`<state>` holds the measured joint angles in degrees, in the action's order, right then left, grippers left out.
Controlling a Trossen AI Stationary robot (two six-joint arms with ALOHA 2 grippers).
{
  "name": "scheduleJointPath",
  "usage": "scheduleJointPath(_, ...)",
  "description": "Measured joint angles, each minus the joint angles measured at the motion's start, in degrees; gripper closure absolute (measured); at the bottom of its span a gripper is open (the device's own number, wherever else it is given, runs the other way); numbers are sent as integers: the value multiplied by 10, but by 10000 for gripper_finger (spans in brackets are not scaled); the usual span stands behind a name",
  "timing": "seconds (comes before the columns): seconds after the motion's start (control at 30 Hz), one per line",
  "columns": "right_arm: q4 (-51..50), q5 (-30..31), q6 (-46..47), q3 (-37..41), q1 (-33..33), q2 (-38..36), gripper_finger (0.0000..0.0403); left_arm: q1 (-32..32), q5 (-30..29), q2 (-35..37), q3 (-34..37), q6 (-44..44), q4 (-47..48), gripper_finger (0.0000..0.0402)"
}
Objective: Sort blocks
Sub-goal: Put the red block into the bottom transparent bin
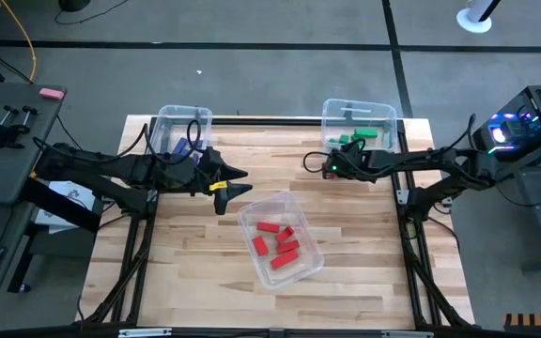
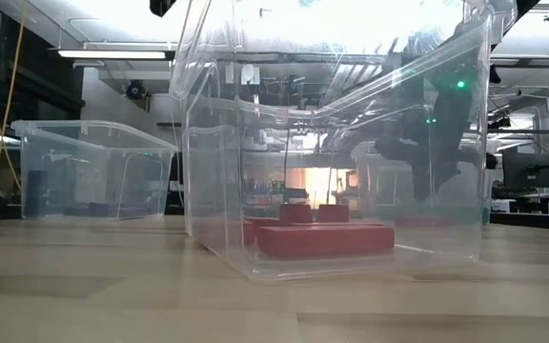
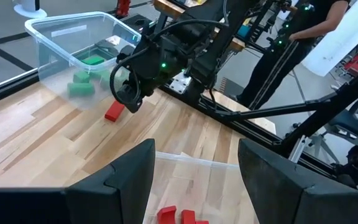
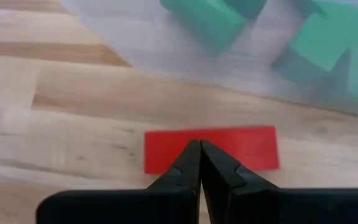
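A lone red bar [image 4: 241, 149] [image 3: 114, 112] lies flat on the wood just in front of the far right bin [image 1: 357, 115], which holds green blocks [image 1: 353, 139] [image 3: 82, 84]. My right gripper [image 4: 199, 146] [image 1: 343, 169] is shut, its tips over the bar's middle. Several red blocks [image 1: 278, 240] [image 2: 327, 238] lie in the centre bin [image 1: 301, 272]. My left gripper [image 3: 194, 152] [image 1: 239, 178] is open and empty, above the table by that bin's far left corner. Blue blocks [image 1: 184, 147] sit in the far left bin [image 1: 184, 115], partly behind the left arm. My right gripper's shut fingertips [image 4: 190, 155] stand over the middle of the red bar's long side [image 4: 166, 149], coming from above and the table's right, across the bar. The bar lies flat on the table. Whether the tips touch it, I cannot tell.
Three clear bins stand on the wooden table: two at the far edge, one tilted in the middle. Bare wood lies along the near edge [image 1: 186, 282] and between the far bins. A person [image 3: 319, 25] stands beyond the table's right side among equipment.
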<state>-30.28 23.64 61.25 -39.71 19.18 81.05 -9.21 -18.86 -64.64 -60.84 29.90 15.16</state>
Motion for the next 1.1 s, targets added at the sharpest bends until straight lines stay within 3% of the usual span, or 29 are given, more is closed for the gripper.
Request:
scheduleJointPath(0.3, 29, -6, 16, 1, -3, 7, 402, 0, 0, 0, 0, 1, 1, 184)
scheduleJointPath(0.5, 25, -38, 20, -4, -44, 10, 402, 0, 0, 0, 0, 0, 0, 184)
scheduleJointPath(0.77, 13, -31, -2, -41, -69, 3, 402, 0, 0, 0, 0, 0, 1, 184)
scheduleJointPath(0.97, -56, -28, -34, -75, -79, -36, 403, 0, 1, 0, 0, -1, 3, 184)
scheduleJointPath(1.1, -122, -18, 28, -54, -134, -78, 403, 0, 6, 0, 0, 0, 15, 184)
